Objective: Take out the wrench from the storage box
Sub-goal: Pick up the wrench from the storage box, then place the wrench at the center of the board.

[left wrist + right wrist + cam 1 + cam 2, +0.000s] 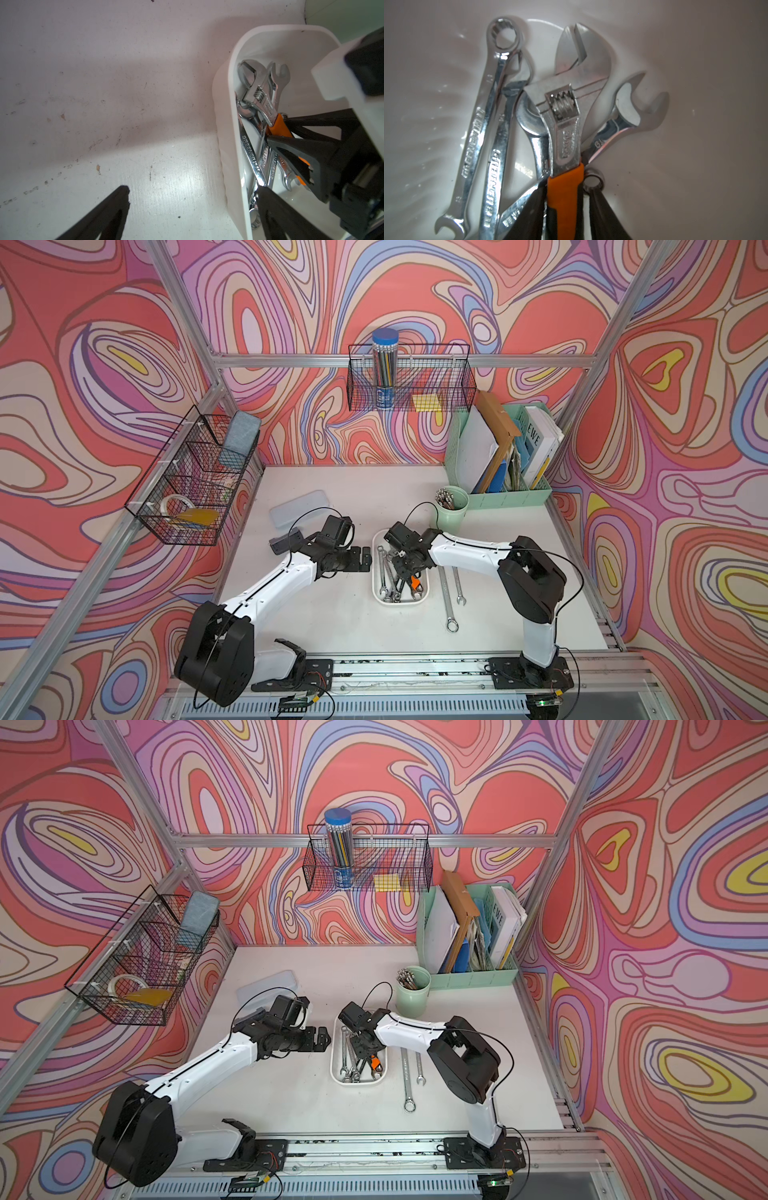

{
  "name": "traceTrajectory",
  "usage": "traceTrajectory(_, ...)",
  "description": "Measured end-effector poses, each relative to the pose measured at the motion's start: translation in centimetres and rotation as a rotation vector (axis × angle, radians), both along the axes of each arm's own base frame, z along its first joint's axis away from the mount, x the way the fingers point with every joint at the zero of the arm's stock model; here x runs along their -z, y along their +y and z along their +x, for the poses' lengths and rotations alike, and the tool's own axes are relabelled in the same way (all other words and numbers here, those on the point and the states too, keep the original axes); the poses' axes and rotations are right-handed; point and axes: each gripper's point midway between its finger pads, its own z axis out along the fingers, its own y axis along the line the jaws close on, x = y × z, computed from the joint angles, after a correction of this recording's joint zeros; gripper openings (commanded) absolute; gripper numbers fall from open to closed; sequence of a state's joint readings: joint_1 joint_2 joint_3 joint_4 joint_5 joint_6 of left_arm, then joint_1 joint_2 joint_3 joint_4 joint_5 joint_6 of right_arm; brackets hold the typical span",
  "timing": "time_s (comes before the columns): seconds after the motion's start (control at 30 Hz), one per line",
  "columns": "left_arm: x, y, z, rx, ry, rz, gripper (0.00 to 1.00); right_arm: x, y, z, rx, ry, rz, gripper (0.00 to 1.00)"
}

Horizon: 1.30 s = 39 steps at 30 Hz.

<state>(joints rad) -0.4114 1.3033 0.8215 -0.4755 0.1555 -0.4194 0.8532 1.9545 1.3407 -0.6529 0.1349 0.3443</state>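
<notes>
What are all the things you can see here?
storage box: one, white, table middle
adjustable wrench: one, silver with orange handle, in the box
other wrenches: several, silver, in the box
loose wrenches: two, silver, table beside the box
flat case: one, clear, table
cup: one, green, table
file organizer: one, mint, back corner
wire baskets: two, black, on the frame
left gripper: black, open, beside the box
right gripper: black, closing on adjustable wrench
</notes>
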Motion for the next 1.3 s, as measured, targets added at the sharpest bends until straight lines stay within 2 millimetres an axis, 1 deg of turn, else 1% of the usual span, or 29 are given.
traceTrajectory(0.07,0.0,0.0,0.0,0.000,0.000,0.000,0.99,-0.1,0.1,0.2,-0.002,-0.003,-0.005,0.33)
traceTrajectory(0.2,0.0,0.0,0.0,0.000,0.000,0.000,0.99,-0.1,0.2,0.5,-0.008,-0.011,-0.017,0.23)
traceTrajectory(0.37,0.1,-0.2,0.0,0.004,0.004,-0.007,0.99,-0.1,0.1,0.5,-0.004,-0.015,-0.021,0.13)
traceTrajectory(0.57,0.0,-0.4,-0.1,0.010,0.011,-0.023,0.99,-0.4,0.0,0.5,-0.001,-0.018,-0.019,0.09)
traceTrajectory(0.67,0.0,-0.5,-0.2,0.012,0.012,-0.027,0.99,-1.0,-0.3,0.4,0.006,-0.023,-0.016,0.08)
traceTrajectory(0.77,0.0,-0.6,-0.2,0.015,0.015,-0.033,0.99,-2.3,-0.7,0.2,0.013,-0.038,-0.010,0.06)
traceTrajectory(0.87,-0.1,-0.9,-0.4,0.022,0.022,-0.051,0.99,-4.2,-1.1,0.1,0.023,-0.067,0.006,0.06)
traceTrajectory(1.1,-1.1,-2.3,-0.6,0.045,0.026,-0.135,0.99,-8.2,-2.7,-0.2,0.041,-0.131,0.017,0.04)
traceTrajectory(1.23,-1.9,-3.0,-0.6,0.053,0.018,-0.186,0.99,-9.8,-3.9,-0.5,0.053,-0.163,0.000,0.04)
traceTrajectory(1.3,-2.2,-3.3,-0.5,0.058,0.013,-0.205,0.99,-10.3,-4.8,-0.8,0.061,-0.174,-0.016,0.03)
